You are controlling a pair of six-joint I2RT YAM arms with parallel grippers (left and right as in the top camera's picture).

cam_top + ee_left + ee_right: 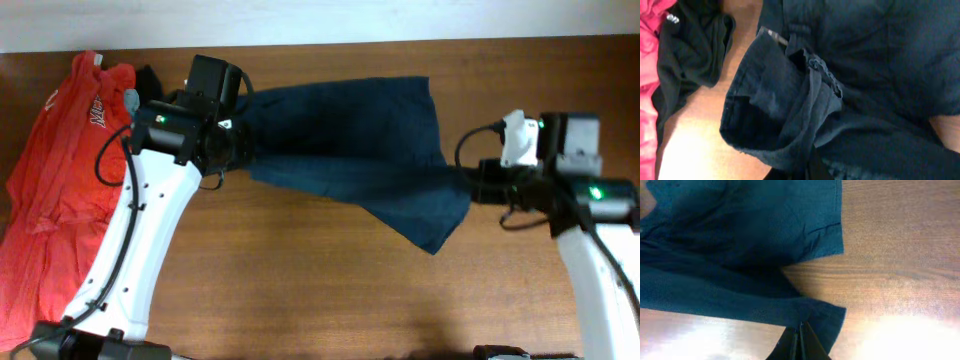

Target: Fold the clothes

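As I watch remotely, blue shorts [350, 130] stretched across the far middle of the desk [300, 290], left tool [814, 165] clenched on their waistband, right tool [801, 336] clenched on a leg hem, red shirt [50, 190] by the left edge.

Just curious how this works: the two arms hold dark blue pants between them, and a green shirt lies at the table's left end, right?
Not quite: the overhead view shows the shirt is red, not green. The rest holds: the dark blue pants are stretched between the two arms.
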